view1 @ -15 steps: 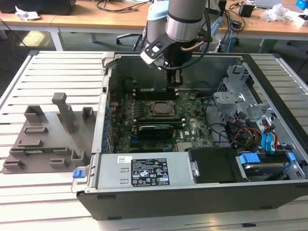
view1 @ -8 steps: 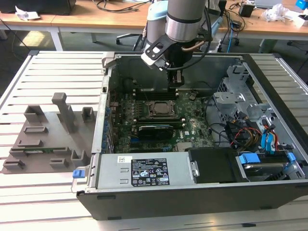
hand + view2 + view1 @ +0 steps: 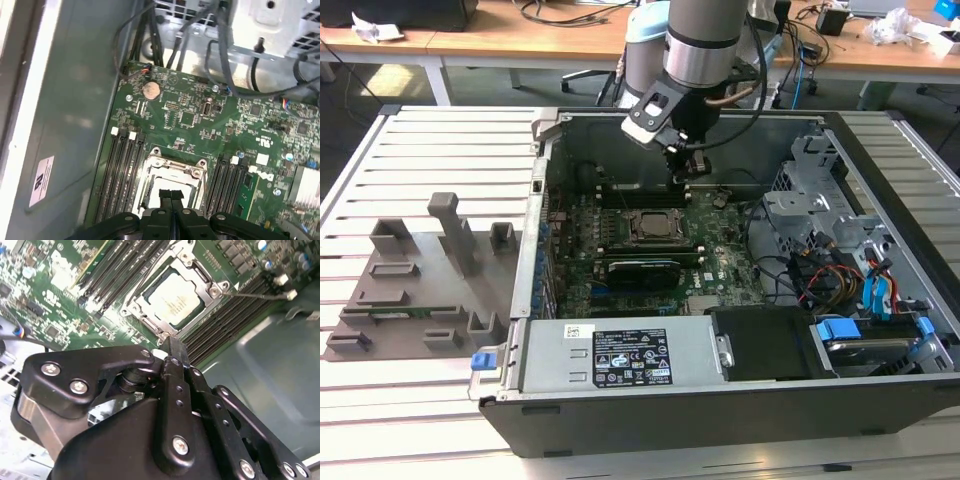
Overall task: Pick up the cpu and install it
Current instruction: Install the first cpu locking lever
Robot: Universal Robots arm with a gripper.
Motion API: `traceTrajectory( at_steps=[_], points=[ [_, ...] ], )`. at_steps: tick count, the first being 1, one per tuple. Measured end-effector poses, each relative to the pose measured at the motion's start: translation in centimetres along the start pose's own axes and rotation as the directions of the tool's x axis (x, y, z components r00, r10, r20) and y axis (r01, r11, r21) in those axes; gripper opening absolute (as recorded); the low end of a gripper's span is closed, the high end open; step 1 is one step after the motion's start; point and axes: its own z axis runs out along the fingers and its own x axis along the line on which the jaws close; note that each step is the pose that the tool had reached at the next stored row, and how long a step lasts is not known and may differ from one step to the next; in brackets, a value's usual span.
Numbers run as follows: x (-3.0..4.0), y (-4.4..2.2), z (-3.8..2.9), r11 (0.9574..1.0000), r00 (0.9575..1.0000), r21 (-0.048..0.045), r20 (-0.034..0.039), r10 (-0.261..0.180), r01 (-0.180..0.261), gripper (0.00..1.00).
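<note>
Since the cpu (image 3: 175, 297) already lies flat inside the socket frame (image 3: 212, 290) on the green motherboard (image 3: 60, 295), the placing looks done; whether the frame is latched down I cannot tell. Gripper (image 3: 172, 344) hangs just above the board, its 2 fingers pressed together with nothing between them; chip sits just beyond the fingertips, not touching. Computer case (image 3: 720, 420) lies open on a slatted white table (image 3: 420, 140), grey fixture blocks (image 3: 450, 235) well off to one side, wooden desks (image 3: 520, 40) behind

Cpu (image 3: 175, 299) looks matt silvery metal, motherboard (image 3: 175, 127) glossy green
</note>
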Motion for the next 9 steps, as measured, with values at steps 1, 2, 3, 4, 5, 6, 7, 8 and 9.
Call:
traceTrajectory(
  at_steps=[1,2,3,4,5,6,7,8,9],
  points=[
    [0.00,0.00,0.00,0.9994,0.9994,0.0012,0.0000,-0.036,0.036,0.11],
    [0.00,0.00,0.00,0.9979,0.9979,0.0021,-0.0001,-0.065,0.065,0.11],
    [0.00,0.00,0.00,0.9965,0.9965,0.0027,-0.0001,-0.083,0.083,0.11],
    [0.00,0.00,0.00,0.9942,0.9942,0.0034,-0.0002,-0.108,0.108,0.11],
    [0.00,0.00,0.00,0.9911,0.9911,0.0042,-0.0004,-0.133,0.133,0.11],
    [0.00,0.00,0.00,0.9871,0.9871,0.0051,-0.0005,-0.160,0.160,0.11],
    [0.00,0.00,0.00,0.9843,0.9843,0.0056,-0.0006,-0.176,0.176,0.11],
    [0.00,0.00,0.00,0.9775,0.9775,0.0066,-0.0008,-0.211,0.211,0.11],
    [0.00,0.00,0.00,0.9722,0.9722,0.0075,-0.0010,-0.234,0.234,0.11]
  ],
)
